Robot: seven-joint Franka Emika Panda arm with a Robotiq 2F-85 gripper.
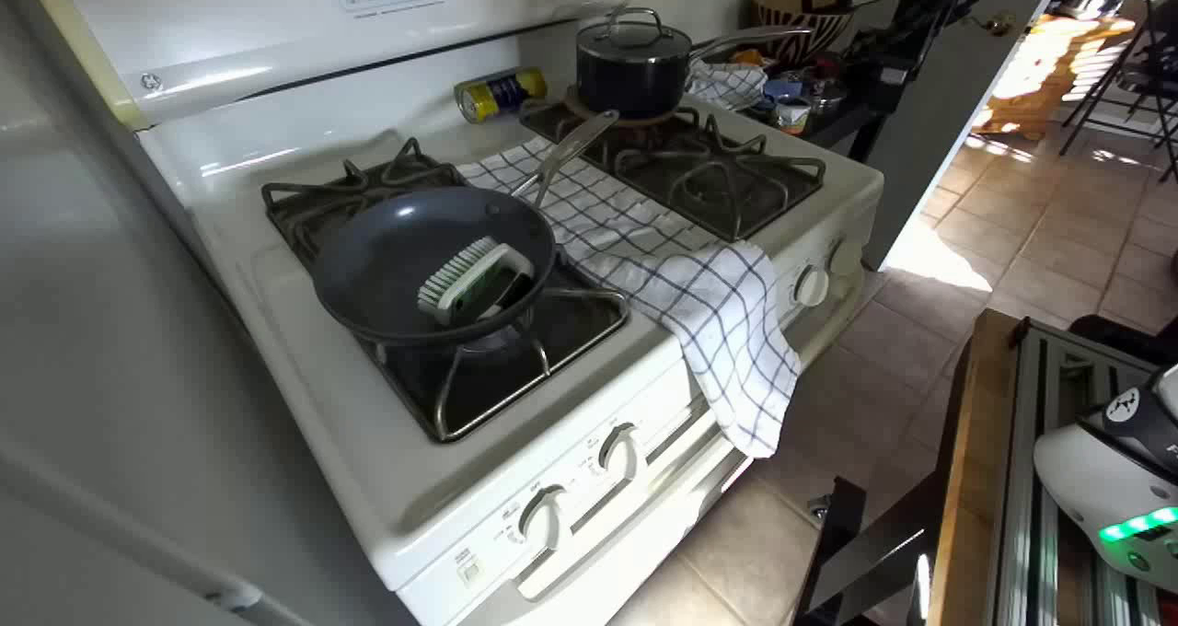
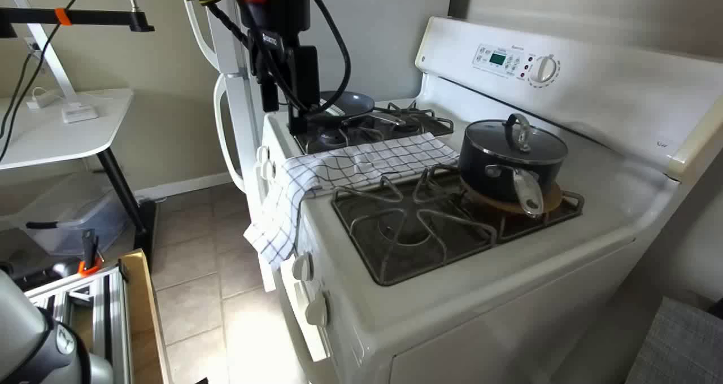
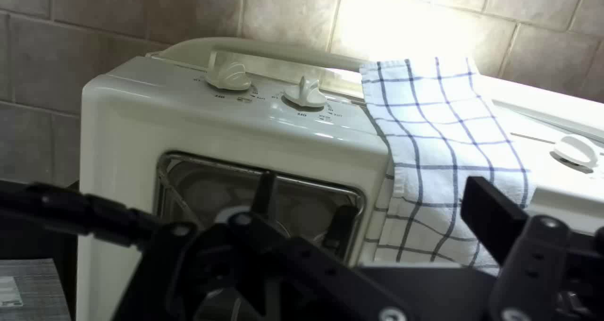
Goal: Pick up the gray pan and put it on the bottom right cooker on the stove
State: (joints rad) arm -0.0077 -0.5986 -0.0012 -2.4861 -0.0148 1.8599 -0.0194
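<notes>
Wrist view: empty gripper (image 3: 373,193) spread; in an exterior view, tilting the frying pan (image 1: 382,258) could spill its scrub brush (image 1: 471,283).

This is a kitchen, by its look a household's: a white gas stove (image 1: 377,451) has 4 grated burners (image 2: 402,231), and a gray pan (image 1: 400,244) with a scrub brush (image 1: 474,281) in it and a black lidded pot (image 1: 628,78) stand on top. A checked towel (image 1: 732,313) drapes over the front edge. In an exterior view, a refrigerator (image 2: 247,130) with 2 curved handles (image 2: 218,113) stands beyond. The floor (image 2: 186,271) is tiled.
</notes>
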